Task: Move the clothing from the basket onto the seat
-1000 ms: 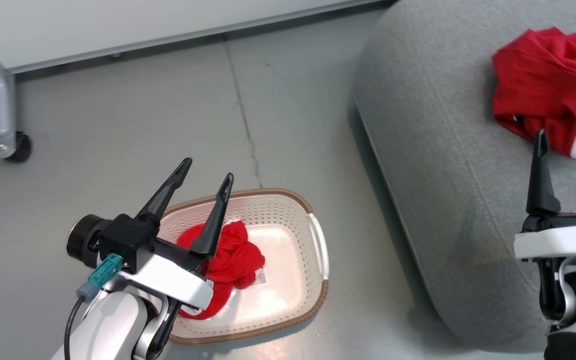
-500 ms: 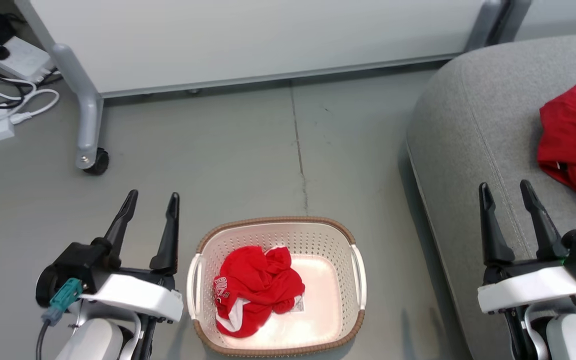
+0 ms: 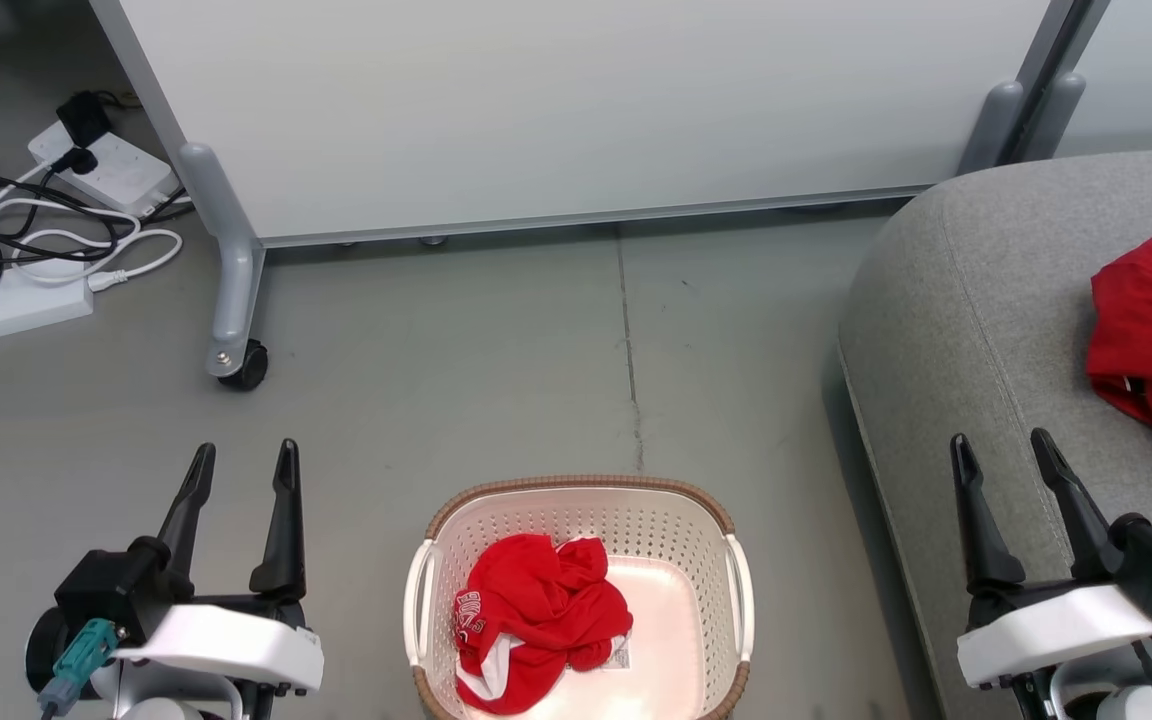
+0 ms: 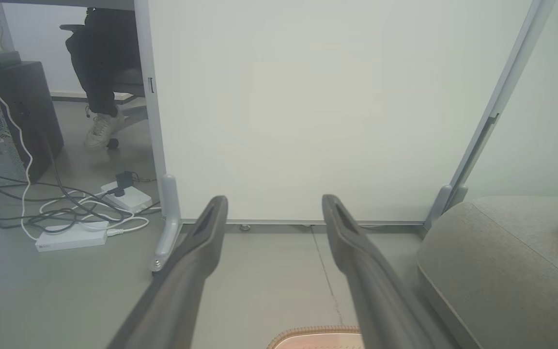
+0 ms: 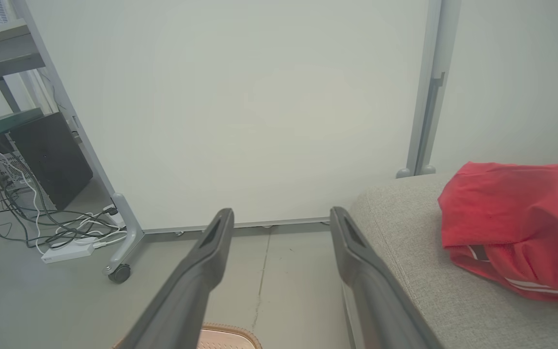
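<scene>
Fabric is what I am after: the clothing (image 3: 536, 625), a bright red jersey with white trim, lies bunched in a heap in the left half of the basket (image 3: 576, 487), down at 6 o'clock in the head view. I judge it light, limp and a little slick. It isn't fragile, but it will drape and trail when lifted, and a shallow pinch on a single layer could slide free. The best hold looks to be the raised crumple toward the heap's 12 o'clock, where several folds stack up. The white-trimmed edge at its 7 o'clock lies flat on the bottom of the basket and would be harder to get under.

Both my grippers are spread wide with nothing between the jaws. My left gripper (image 3: 243, 455) sits over bare floor (image 3: 496, 380), clear of the basket's left side, and the heap lies at about 4 o'clock from it — near, but apart. My right gripper (image 3: 998, 445) shows against the near edge of the seat (image 3: 946, 300), with the heap at roughly 8 o'clock from it and farther off. A second red garment (image 3: 1151, 330) rests on the seat at 2 o'clock from that gripper. The left is the nearer one, so I expect the reach to fall to it.
</scene>
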Controlling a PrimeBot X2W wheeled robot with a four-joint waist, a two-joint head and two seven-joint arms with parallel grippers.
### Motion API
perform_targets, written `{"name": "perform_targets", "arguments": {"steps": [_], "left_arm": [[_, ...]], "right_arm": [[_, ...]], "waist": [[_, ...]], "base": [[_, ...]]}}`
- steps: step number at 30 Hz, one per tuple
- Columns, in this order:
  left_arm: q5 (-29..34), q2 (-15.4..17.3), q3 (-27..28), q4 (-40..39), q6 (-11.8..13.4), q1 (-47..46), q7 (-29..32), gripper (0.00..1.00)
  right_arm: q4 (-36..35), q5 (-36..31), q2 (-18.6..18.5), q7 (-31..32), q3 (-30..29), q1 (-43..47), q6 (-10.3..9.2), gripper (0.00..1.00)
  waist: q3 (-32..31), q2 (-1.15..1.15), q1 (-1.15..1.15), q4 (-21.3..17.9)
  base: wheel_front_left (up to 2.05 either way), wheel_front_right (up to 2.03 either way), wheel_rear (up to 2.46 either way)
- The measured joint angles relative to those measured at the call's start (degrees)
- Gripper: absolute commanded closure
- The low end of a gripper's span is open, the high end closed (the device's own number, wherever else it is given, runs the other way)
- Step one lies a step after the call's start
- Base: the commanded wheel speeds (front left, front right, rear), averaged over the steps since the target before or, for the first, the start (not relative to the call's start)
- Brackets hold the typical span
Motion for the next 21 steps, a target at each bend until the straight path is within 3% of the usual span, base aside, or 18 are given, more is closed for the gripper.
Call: {"name": "perform_targets", "arguments": {"steps": [9,21], "left_arm": [[1.9,-1.2,3.2,0.3,-1.1,2.2,0.0,0.0],[5.5,-0.9,2.9,2.0,-3.3,2.3,0.0,0.0]], "right_arm": [[-0.7,-0.2,0.0,0.8,-0.2,2.1,0.0,0.0],[-1.0,-0.1,0.0,1.3,-0.1,2.9,0.0,0.0]], "waist": [[-1.6,0.0,0.0,0.5],[-1.8,0.0,0.0,0.5]], "base": [[0.0,0.0,0.0],[0.0,0.0,0.0]]}}
